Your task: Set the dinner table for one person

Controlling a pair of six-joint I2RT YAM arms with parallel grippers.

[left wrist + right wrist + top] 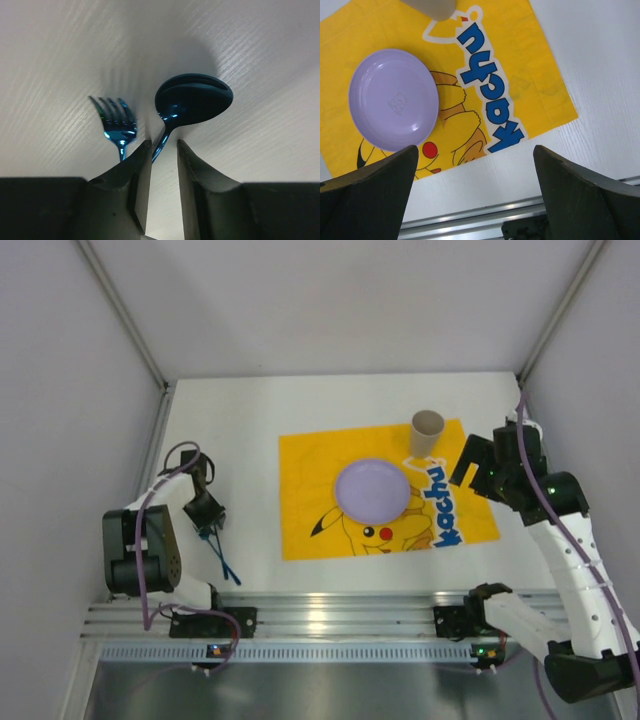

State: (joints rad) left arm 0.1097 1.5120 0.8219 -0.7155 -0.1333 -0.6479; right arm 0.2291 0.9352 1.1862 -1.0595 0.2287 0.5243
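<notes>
The white dinner table (230, 420) carries a yellow Pikachu mat (310, 465) with a lilac plate (372, 490) on it and a beige cup (427, 432) at its far right corner. A blue fork (116, 125) and a blue spoon (195, 97) lie with their handles crossed on the table at the left (218, 555). My left gripper (206, 522) is low over them, its jaws a narrow gap apart, and the spoon's handle runs into that gap (164, 150) beside the left finger. My right gripper (475, 468) is wide open and empty above the mat's right edge (475, 200).
The ribbed aluminium rail (320, 615) runs along the near edge, with both arm bases bolted to it. White walls close in the table on the left, the right and at the back. The plate (392, 100) and the mat (530, 70) also show in the right wrist view.
</notes>
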